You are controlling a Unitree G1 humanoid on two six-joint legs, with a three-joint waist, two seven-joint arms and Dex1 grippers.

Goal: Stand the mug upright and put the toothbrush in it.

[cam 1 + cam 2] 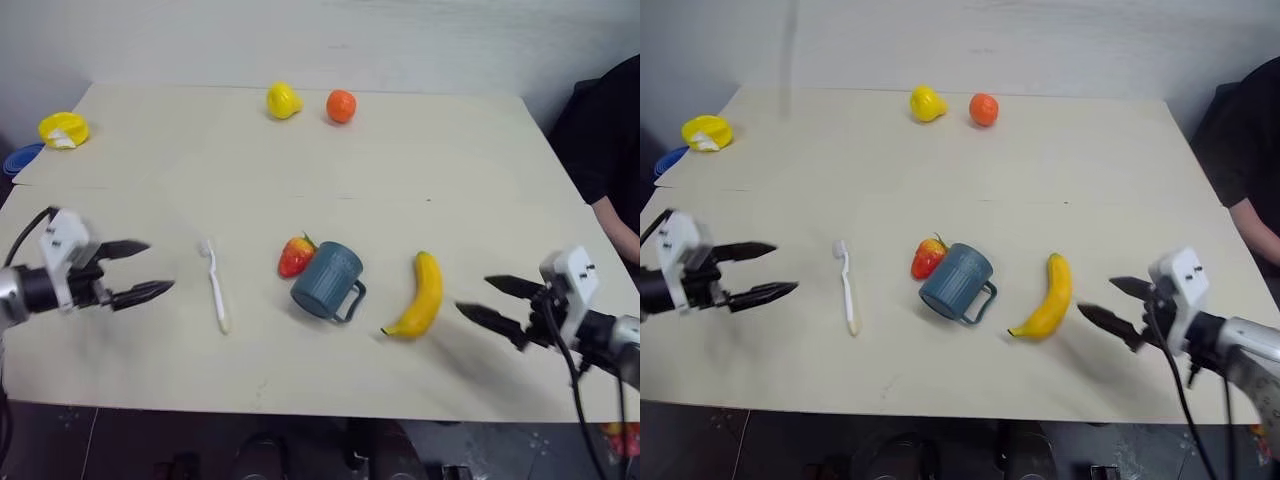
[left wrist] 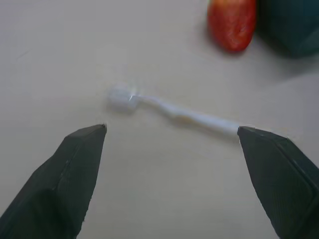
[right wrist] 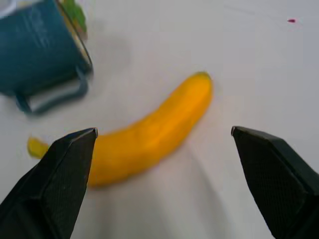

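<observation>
1. Mug [image 1: 327,281] lies on its side mid-table in the head view, its mouth turned to the far side, the strawberry [image 1: 296,256] against its side, handle toward us; the toothbrush [image 1: 215,285] lies flat to its left, the banana [image 1: 419,296] to its right. Our left gripper [image 1: 148,268] and right gripper [image 1: 488,301] hover at the table's sides, jaws wide, holding nothing.
2. Left wrist view: the toothbrush lies between our spread fingers [image 2: 70,174]. It is thin and flat, so we think closing too high would miss it.
3. Right wrist view: the banana lies between us and the mug. Reaching straight in, we risk shoving the banana or rolling the mug away.
</observation>
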